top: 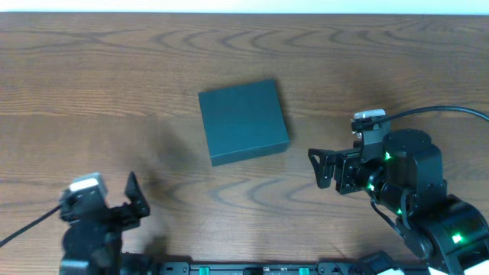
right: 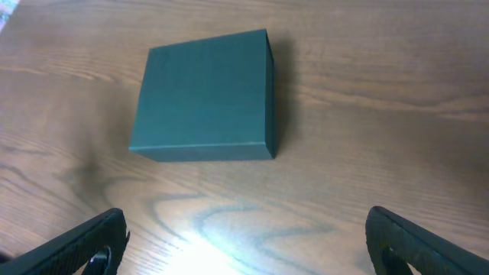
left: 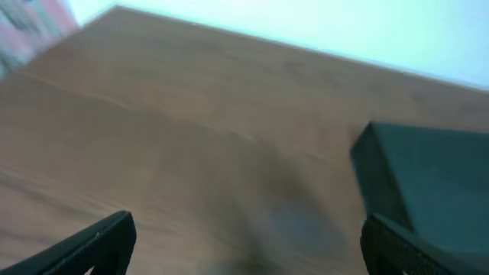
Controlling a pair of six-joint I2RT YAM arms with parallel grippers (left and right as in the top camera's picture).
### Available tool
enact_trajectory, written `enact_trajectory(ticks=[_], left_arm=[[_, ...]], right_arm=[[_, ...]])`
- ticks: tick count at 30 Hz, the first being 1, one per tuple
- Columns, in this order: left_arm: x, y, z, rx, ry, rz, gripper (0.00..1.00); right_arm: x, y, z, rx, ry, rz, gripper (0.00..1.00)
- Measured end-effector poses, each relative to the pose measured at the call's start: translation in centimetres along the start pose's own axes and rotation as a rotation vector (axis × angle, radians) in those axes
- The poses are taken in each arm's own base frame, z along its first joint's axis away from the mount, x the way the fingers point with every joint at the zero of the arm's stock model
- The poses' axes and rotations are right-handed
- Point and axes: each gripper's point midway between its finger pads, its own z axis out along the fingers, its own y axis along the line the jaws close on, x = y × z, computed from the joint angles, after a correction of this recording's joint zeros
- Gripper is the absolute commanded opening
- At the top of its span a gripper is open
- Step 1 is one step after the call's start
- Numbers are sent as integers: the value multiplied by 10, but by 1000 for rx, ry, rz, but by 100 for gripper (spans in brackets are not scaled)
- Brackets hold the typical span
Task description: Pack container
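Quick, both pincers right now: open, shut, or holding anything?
Left pincer: open, holding nothing.
Right pincer: open, holding nothing.

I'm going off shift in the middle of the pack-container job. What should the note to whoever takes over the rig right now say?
The left tool is open and empty, near the front left of the table.
The right tool is open and empty, to the right of the container and apart from it.
The container sits mid-table with its lid shut; neither tool touches it.
Done: nothing that shows.
Left: open the lid, pack, close. No items to pack are in view.
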Motion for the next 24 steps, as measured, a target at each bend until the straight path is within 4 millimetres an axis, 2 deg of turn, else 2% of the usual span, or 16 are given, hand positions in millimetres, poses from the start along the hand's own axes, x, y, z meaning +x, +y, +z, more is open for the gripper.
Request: enact_trajectory(ticks=[4,8,18,24], left_arm=[[37,2,27,-5,22,-25,95],[62,3,47,-4,17,-54,95],[80,2,70,4,-4,-86,95],[76,0,70,10,-21,-101,95]], right_arm=[[0,0,0,0,0,0,99],[0,0,0,0,0,0,99],[0,0,0,0,0,0,99],[0,0,0,0,0,0,99]])
